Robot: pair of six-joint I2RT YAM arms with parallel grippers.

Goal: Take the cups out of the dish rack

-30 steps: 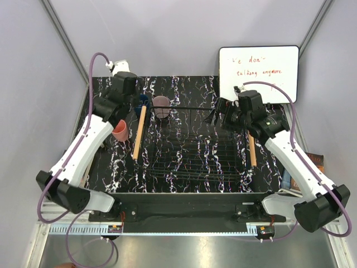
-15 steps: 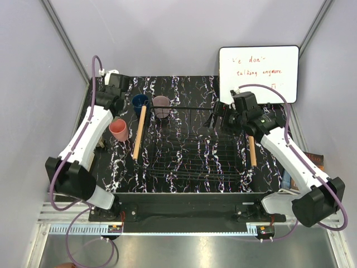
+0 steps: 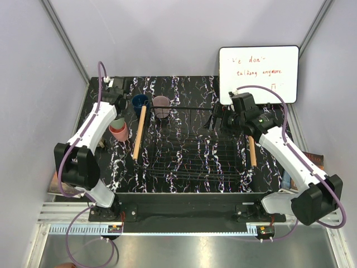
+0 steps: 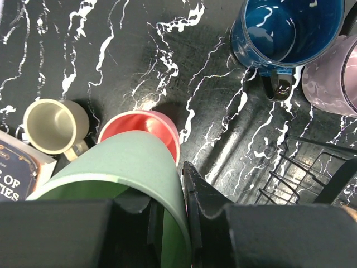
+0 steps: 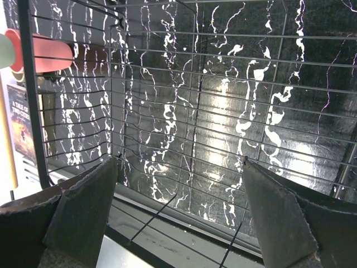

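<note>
- Mint cup (image 4: 120,167) off the table, tilted, mouth towards the left wrist camera; left jaws pinch its wall, one finger inside and one outside.
- It hangs right over the pink cup (image 4: 146,124); can't tell whether the two touch.
- Pink cup upright on the table, left of the rack, near the left wooden bar (image 3: 139,133).
- Beige cup (image 4: 54,125) upright on the table just left of the pink one, small handle showing, close to a book (image 4: 15,174).
- Blue cup (image 3: 139,102) upright on the table at the far end of the left bar, with a dark handle.
- Mauve cup (image 3: 162,106) just right of the blue one, by the rack's far left corner; the two are close, contact unclear.
- Rack (image 3: 192,159) in the middle of the table (image 3: 184,86), black wire with a wooden bar on each side.
- Right jaws spread wide, hovering above the rack's far right part; right wrist view looks down through the wires (image 5: 189,111).
- Left arm (image 3: 93,127) reaches along the table's left edge; right arm (image 3: 281,148) crosses over the right bar.
- Whiteboard (image 3: 258,72) with red writing stands at the far right.
</note>
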